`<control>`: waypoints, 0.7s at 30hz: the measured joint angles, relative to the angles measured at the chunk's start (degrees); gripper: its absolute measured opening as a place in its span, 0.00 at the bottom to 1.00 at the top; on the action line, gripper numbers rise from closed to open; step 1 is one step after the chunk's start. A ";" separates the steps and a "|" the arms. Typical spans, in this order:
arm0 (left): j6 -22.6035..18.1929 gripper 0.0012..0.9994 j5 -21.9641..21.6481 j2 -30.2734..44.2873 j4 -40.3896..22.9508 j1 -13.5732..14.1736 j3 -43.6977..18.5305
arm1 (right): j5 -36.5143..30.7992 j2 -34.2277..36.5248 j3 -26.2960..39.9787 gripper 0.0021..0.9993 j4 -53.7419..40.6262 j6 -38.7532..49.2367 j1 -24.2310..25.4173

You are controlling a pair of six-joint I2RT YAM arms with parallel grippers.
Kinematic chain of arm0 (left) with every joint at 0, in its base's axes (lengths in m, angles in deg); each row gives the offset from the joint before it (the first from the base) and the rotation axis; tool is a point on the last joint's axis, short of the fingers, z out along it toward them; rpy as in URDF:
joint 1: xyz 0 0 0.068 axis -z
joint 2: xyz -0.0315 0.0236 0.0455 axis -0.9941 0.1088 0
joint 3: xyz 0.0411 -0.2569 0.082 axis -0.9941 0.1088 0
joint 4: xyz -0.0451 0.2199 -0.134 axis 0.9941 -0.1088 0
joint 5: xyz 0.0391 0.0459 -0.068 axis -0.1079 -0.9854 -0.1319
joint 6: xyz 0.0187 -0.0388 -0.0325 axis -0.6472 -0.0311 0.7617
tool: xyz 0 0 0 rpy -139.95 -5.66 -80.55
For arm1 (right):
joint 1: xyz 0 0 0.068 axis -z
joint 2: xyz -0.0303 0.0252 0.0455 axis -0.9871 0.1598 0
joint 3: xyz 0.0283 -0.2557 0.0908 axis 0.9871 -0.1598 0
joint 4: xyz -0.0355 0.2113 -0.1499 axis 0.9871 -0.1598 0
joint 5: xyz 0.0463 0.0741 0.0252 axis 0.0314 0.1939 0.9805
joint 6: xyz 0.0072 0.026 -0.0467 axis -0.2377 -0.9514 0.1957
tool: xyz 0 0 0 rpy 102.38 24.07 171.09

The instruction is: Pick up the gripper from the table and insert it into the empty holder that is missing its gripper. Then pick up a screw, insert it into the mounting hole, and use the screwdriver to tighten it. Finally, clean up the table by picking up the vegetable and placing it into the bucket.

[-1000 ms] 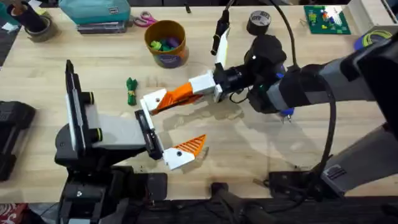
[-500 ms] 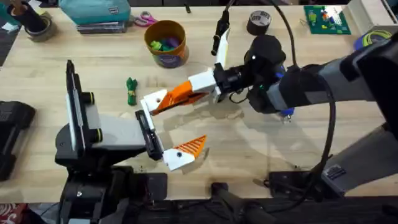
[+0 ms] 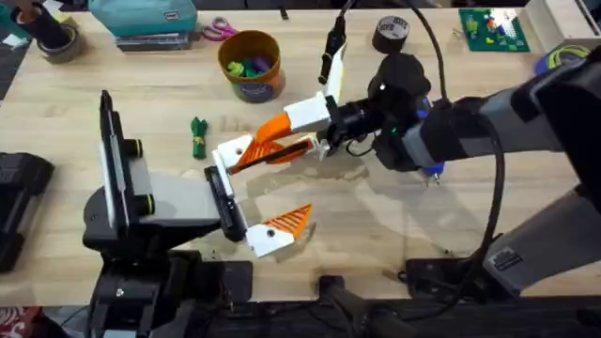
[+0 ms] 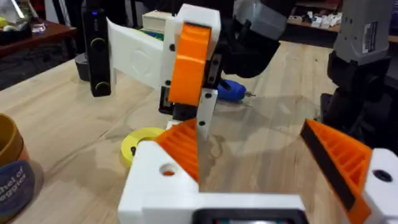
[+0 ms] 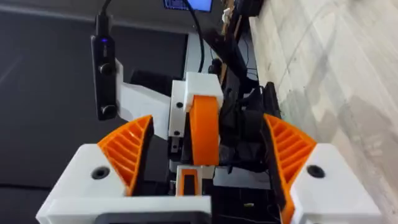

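Observation:
My left gripper (image 3: 268, 188) is open wide, and both its white fingers carry orange ribbed wedges. My right gripper (image 3: 272, 141) reaches across and stands open around the left gripper's far finger (image 5: 202, 124), its pads (image 5: 127, 152) clear of it on both sides. Every white mount in view bears a wedge, so I cannot tell a loose gripper or a bare holder apart. No screw can be made out. The blue screwdriver (image 3: 430, 171) lies mostly hidden under the right arm, and its tip end shows in the left wrist view (image 4: 230, 92). The green vegetable (image 3: 197, 136) lies left of the grippers. The bucket (image 3: 251, 64) stands behind it.
A black tape roll (image 3: 390, 33) and a green board (image 3: 493, 28) sit at the back right. A teal case (image 3: 141, 19) and scissors (image 3: 218, 30) are at the back left. A yellow disc (image 4: 140, 140) lies on the table under the grippers.
The right gripper has opened wide at the left gripper's far finger, its white upper finger rising. The left arm, vegetable and bucket have not moved.

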 joint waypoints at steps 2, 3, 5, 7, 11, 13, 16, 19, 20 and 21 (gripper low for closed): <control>0.00 0.99 0.00 0.00 0.01 0.00 0.00 | -0.01 -0.02 0.00 0.99 -0.01 0.00 0.11; 0.00 0.99 0.00 -0.01 0.00 0.00 0.00 | 0.01 -0.02 0.00 0.99 -0.12 0.02 0.25; 0.00 0.99 0.00 0.00 0.01 0.00 0.00 | 0.01 -0.12 0.00 0.99 -1.39 0.05 0.79; 0.00 0.99 0.00 0.00 0.01 0.00 0.00 | 0.01 -0.61 0.00 1.00 -4.11 0.75 1.83; 0.00 0.99 0.00 0.00 0.01 0.00 0.00 | 0.01 -4.62 0.00 1.00 -12.99 4.71 4.79; 0.00 0.99 0.00 0.00 0.00 0.00 0.00 | 0.00 -7.73 0.02 1.00 -19.89 8.01 6.50; 0.00 0.99 0.01 0.00 0.01 0.00 0.00 | 0.00 -12.20 0.07 1.00 -30.55 14.23 9.47; 0.00 0.99 0.00 0.00 0.01 0.00 0.00 | -0.01 -16.91 0.35 1.00 -43.91 22.43 12.76; 0.00 0.99 0.00 0.00 0.01 0.00 0.00 | -0.03 -18.43 0.66 1.00 -48.93 25.34 13.78; 0.00 0.99 0.00 0.00 -0.01 0.00 0.00 | -0.05 -20.03 1.27 1.00 -54.91 28.82 14.89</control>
